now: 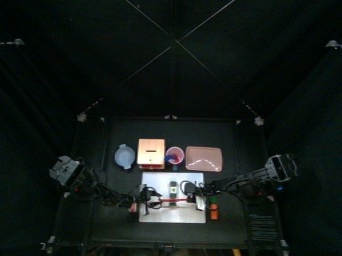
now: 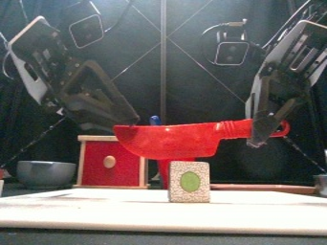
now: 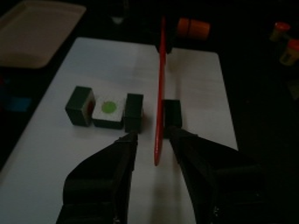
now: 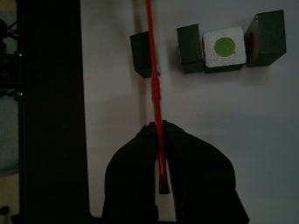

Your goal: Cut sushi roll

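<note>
Item: sushi roll point(image 4: 222, 45) — lay on the white cutting board point(image 3: 233, 114) on the desk point(image 1: 227, 232), already in pieces. The right wrist view showed dark-wrapped segments in a row, one turned cut-face up with white rice and a green centre; a further dark piece point(image 4: 139, 51) lay just beside the red blade. In the front view one piece point(image 2: 189, 181) stood upright on the board, green centre facing the camera.

Item: red knife point(image 2: 192, 140) — a thin red plastic blade, held level above the board in the front view, seen edge-on as a red line in both wrist views. It hung over the upright piece, apart from it.

Item: right gripper point(image 4: 162, 149) — jaws narrow, pinched on the knife's handle end, reaching in from the right.

Item: left gripper point(image 3: 153, 144) — jaws stood apart on either side of the blade, a gap visible between each jaw and the red edge; whether either touched the blade could not be told.

Item: other stock, behind the board — a red box point(image 2: 111, 161) with a pale round mark on its face, a grey bowl point(image 2: 46, 172) near it at the left, and, in the top view, a pink round dish point(image 1: 177, 154) and a brownish tray point(image 1: 203, 158). Small orange things point(image 3: 193, 27) lay off the board's far end in the left wrist view, too blurred to name.
</note>
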You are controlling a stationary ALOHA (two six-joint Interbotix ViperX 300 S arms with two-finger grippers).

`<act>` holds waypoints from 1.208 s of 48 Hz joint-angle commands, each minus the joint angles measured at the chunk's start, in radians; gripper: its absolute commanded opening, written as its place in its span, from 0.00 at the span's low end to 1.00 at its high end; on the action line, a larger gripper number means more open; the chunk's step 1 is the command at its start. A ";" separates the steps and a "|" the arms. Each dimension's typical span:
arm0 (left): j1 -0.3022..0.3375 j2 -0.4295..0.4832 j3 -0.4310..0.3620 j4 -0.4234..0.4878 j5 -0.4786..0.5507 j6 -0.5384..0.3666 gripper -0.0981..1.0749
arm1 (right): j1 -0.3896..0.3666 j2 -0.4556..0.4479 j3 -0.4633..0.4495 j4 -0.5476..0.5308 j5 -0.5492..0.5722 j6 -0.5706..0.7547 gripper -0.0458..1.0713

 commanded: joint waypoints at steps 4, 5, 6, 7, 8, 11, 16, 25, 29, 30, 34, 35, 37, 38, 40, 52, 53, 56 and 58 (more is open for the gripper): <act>0.003 -0.071 0.008 0.003 0.046 0.043 0.73 | -0.017 -0.074 0.009 -0.003 0.041 0.000 0.29; 0.003 -0.078 0.009 0.003 0.049 0.051 0.73 | -0.018 -0.080 0.012 -0.005 0.048 0.000 0.29; 0.003 -0.086 0.012 0.003 0.051 0.057 0.73 | -0.021 -0.086 0.018 -0.005 0.052 0.000 0.29; 0.003 -0.095 0.015 0.003 0.054 0.064 0.73 | -0.025 -0.094 0.023 -0.006 0.057 0.000 0.29; 0.003 -0.104 0.018 0.003 0.055 0.071 0.73 | -0.028 -0.100 0.028 -0.006 0.061 0.000 0.29; 0.003 -0.130 0.028 0.003 0.058 0.094 0.73 | -0.035 -0.123 0.048 -0.006 0.074 0.000 0.29; 0.005 -0.173 0.046 -0.003 0.060 0.130 0.73 | -0.044 -0.179 0.084 -0.005 0.103 0.002 0.29; 0.006 -0.215 0.071 -0.005 0.060 0.150 0.73 | -0.071 -0.336 0.161 0.002 0.192 0.003 0.30; 0.006 -0.224 0.078 -0.005 0.060 0.150 0.73 | -0.092 -0.411 0.201 0.009 0.255 0.005 0.33; 0.006 -0.225 0.078 -0.005 0.060 0.150 0.73 | -0.098 -0.430 0.210 0.011 0.268 0.005 0.34; 0.006 -0.233 0.080 -0.006 0.060 0.150 0.73 | -0.126 -0.497 0.241 0.021 0.321 0.005 0.39; 0.006 -0.233 0.080 -0.006 0.060 0.150 0.73 | -0.132 -0.514 0.247 0.025 0.331 0.005 0.41; 0.006 -0.236 0.080 -0.008 0.060 0.149 0.73 | -0.143 -0.546 0.259 0.032 0.348 0.005 0.45; 0.006 -0.236 0.080 -0.009 0.060 0.149 0.73 | -0.147 -0.561 0.265 0.035 0.356 0.005 0.47; 0.006 -0.236 0.080 -0.011 0.060 0.149 0.73 | -0.156 -0.597 0.279 0.041 0.376 0.005 0.53; 0.006 -0.236 0.077 -0.015 0.060 0.149 0.73 | -0.179 -0.724 0.325 0.028 0.399 0.003 0.85; 0.006 -0.236 0.077 -0.017 0.060 0.149 0.73 | -0.183 -0.729 0.327 0.026 0.399 0.003 0.87; 0.006 -0.236 0.078 -0.018 0.060 0.149 0.73 | -0.195 -0.742 0.331 0.020 0.399 0.002 0.92; 0.006 -0.236 0.078 -0.020 0.060 0.149 0.73 | -0.202 -0.749 0.333 0.014 0.397 0.002 0.94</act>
